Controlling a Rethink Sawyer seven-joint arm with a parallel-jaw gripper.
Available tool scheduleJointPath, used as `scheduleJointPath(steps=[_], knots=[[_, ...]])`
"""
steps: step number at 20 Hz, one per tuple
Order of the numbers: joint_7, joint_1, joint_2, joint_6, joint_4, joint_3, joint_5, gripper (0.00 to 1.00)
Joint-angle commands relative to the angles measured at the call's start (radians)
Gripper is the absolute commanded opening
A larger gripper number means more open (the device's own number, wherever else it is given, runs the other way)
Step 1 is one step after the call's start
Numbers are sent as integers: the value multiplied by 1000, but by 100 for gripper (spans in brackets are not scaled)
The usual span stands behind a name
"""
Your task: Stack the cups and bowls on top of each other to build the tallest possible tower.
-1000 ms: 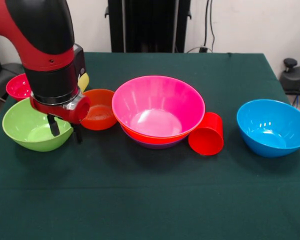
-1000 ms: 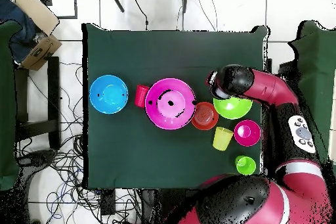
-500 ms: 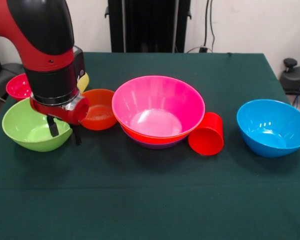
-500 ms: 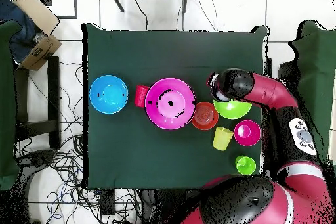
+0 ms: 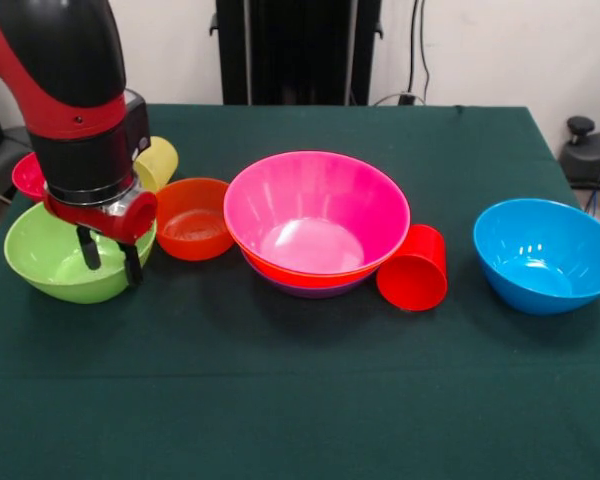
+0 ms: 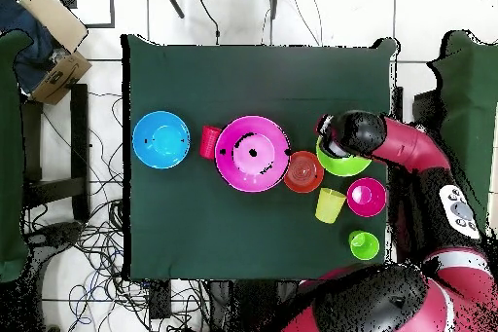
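My gripper (image 5: pixel 108 258) is open and low at the lime-green bowl (image 5: pixel 50 262). One finger is inside the bowl, the other at its right rim. The tower (image 5: pixel 315 215) stands mid-table, pink bowl on top, with orange and purple rims below it. The small red-orange bowl (image 5: pixel 192 222) sits between the tower and the lime bowl. The red cup (image 5: pixel 415 268) lies on its side against the tower. The blue bowl (image 5: pixel 545 255) stands alone at the right. The yellow cup (image 5: pixel 158 160) and the magenta bowl (image 5: pixel 25 175) sit behind my arm. The green cup (image 6: pixel 364 244) shows only overhead.
A dark green cloth (image 5: pixel 300 400) covers the table. Overhead, the arm (image 6: pixel 389 143) reaches over the lime-green bowl (image 6: pixel 348 164) from the right edge. Cardboard boxes (image 6: pixel 53 46) and cables lie on the floor beside the table.
My gripper has moved left in the front view, from the gap beside the red-orange bowl onto the lime-green bowl's right rim. The yellow cup now shows more. The bowls have not moved.
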Motion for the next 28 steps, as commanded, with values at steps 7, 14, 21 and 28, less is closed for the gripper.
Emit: scheduleJointPath(steps=[7, 14, 21, 28], knots=[[-214, -90, 117, -156, 110, 100, -181, 100], [-223, -125, 132, -162, 107, 122, -224, 100], [-201, -123, 129, -160, 103, 124, -248, 100], [-150, -94, 114, -175, 117, 115, -243, 100]])
